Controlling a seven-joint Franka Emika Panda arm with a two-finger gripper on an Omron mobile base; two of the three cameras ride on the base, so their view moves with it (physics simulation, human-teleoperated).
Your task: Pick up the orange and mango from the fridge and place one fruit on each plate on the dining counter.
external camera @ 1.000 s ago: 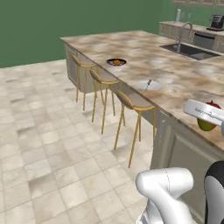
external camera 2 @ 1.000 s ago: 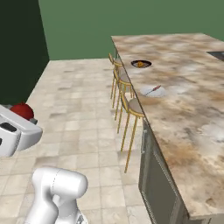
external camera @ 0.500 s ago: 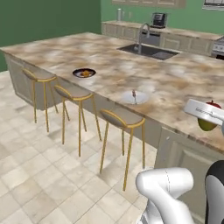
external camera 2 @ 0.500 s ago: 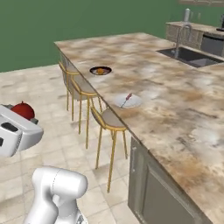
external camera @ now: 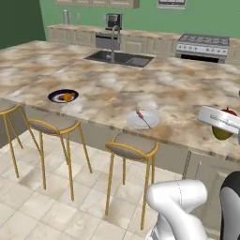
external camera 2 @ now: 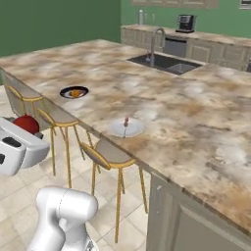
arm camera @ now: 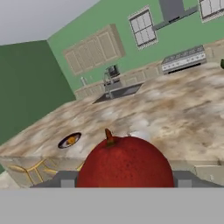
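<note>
A: Where's the small oval red-and-green mango point(arm camera: 125, 162)?
B: In the claw point(arm camera: 125, 181). Hand view has it sitting between the two dark finger tips point(arm camera: 65, 179), red skin and short brown stem facing the camera. Claw is pinching the mango, a tip tight on each side.
A: Base views agree?
B: Left base view: mango point(external camera: 223, 129) pokes out past the white hand at the right edge, red on top, green-yellow underneath. Right base view: its red top point(external camera 2: 27, 124) shows above the white hand at the left edge. In both it's held up in the air, not over the worktop surface as far as I can tell.
A: Worktop?
B: Long island with marbled beige-brown stone top point(external camera: 187, 103), in front of the robot. Black-rimmed round plate point(external camera: 63, 96) near the front edge, to the left, with the small round bright-orange orange point(external camera: 68, 97) on it. Plain white round plate point(external camera: 142, 119) further right on the same edge, carrying just a thin skewer point(external camera: 141, 116) with a red tip.
A: Mango versus white plate?
B: Well apart; the plate lies left of the claw in the left base view and right of it in the right base view point(external camera 2: 126, 128)
A: Anything else?
B: Brass-legged stools point(external camera: 132, 151) tucked under the front edge, sink point(external camera: 118, 58) set in the far side of the island
</note>
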